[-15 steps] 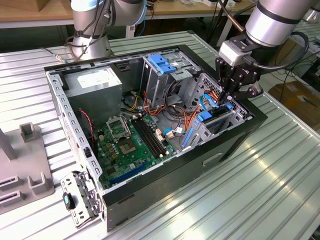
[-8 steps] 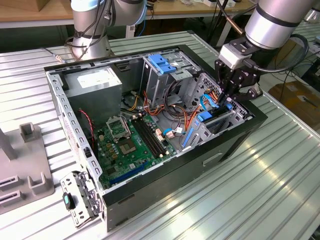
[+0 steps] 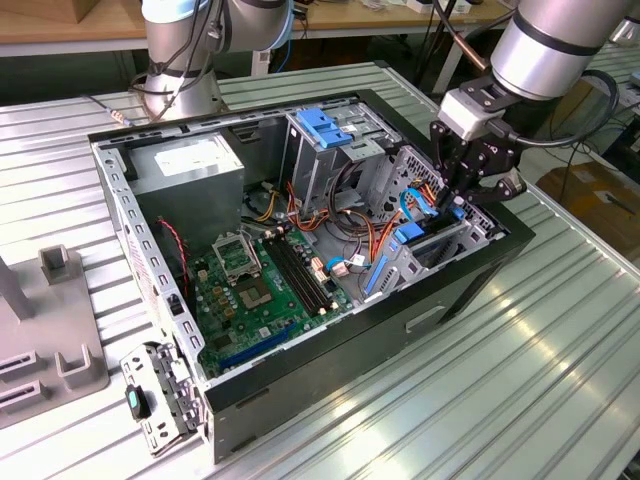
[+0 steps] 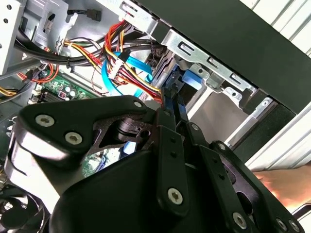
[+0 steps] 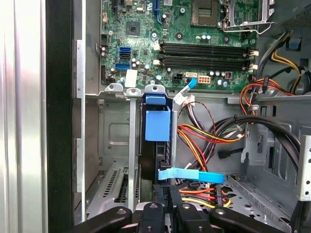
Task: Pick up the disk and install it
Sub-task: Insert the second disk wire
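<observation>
1. The disk (image 5: 158,127), dark with smooth blue plastic rails, stands on edge in a grey metal bay of the open computer case (image 3: 470,285).
2. My black gripper (image 3: 463,190) reaches down, fingers pinched narrowly on the disk's end.

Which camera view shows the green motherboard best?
The exterior view: the flat green motherboard lies whole on the open case's floor. The first wrist view shows one wide part; the second wrist view shows a small patch behind cables.
</observation>
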Controlling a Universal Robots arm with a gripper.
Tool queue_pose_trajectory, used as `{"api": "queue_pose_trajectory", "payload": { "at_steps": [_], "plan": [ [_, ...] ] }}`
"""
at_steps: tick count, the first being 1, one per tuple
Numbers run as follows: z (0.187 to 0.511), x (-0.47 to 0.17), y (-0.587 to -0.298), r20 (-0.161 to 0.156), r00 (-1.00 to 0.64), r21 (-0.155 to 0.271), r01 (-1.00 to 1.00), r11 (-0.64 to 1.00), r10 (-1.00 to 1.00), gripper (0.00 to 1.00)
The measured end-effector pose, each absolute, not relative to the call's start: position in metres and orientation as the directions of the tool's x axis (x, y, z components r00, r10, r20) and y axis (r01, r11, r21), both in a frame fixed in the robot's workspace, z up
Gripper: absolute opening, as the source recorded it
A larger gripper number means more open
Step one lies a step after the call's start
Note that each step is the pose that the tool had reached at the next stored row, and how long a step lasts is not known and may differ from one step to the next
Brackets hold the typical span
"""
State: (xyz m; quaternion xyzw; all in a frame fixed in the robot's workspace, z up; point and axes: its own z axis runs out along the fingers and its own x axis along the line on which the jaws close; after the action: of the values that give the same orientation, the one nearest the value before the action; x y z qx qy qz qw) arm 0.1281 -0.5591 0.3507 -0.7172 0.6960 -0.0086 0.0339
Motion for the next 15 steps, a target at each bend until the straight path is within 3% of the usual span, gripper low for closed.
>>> {"api": "queue_pose_trajectory", "payload": {
  "at_steps": [15],
  "plan": [
    [0.3481, 0.1281, -0.5591, -0.035, 0.031, -0.06, -0.998, -0.029, -0.999, 0.16]
  ]
}}
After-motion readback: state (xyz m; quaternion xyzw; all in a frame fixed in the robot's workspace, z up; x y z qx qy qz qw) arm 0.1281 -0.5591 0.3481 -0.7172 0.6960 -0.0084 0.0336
